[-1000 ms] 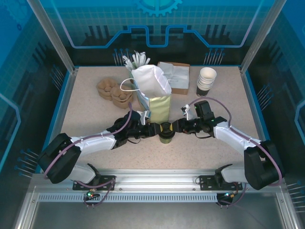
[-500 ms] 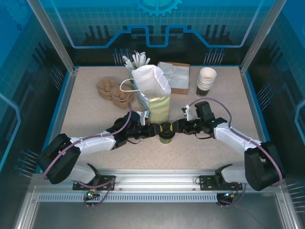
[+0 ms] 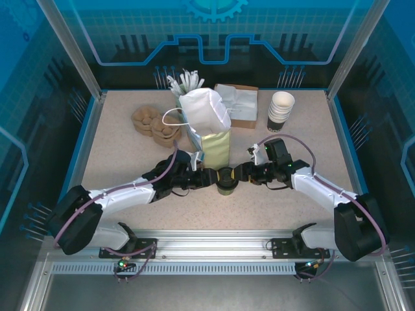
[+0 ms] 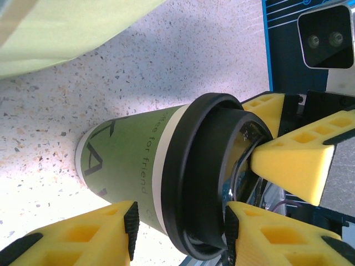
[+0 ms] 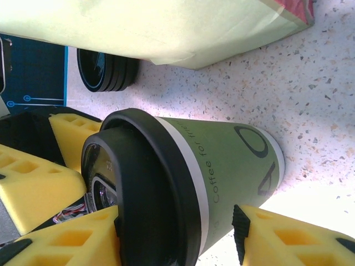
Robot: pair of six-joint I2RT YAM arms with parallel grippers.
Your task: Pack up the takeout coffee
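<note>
The table (image 3: 110, 162) is speckled beige, and the two arms reach in over its near part to meet at the middle. The coffee (image 3: 225, 178) stands upright there on the bare tabletop, lid on, with the left gripper (image 3: 209, 178) just beside it on one flank and the right gripper (image 3: 241, 173) on the other. In the left wrist view the left gripper (image 4: 181, 228) has its yellow fingers (image 4: 77, 235) spread apart, with the side of the coffee (image 4: 133, 166) lying in the gap between the black pads; no squeeze shows. The right gripper's fingers (image 4: 288, 166) sit just past the lid. In the right wrist view the right gripper (image 5: 178, 233) is likewise spread wide, with the green side of the coffee (image 5: 222, 160) between its pads and the left gripper's fingers (image 5: 39, 183) beyond the lid. Just behind the coffee stands the bag (image 3: 206, 113), upright and far taller, its pale green side (image 5: 166, 27) facing the cup. A small stack of black lids (image 5: 108, 69) lies on the table past the bag's bottom edge. Farther back are brown pulp trays (image 3: 155, 124) to the left, a flat box (image 3: 238, 103) behind the bag, and a stack of lidless cups (image 3: 281, 107) to the right.
</note>
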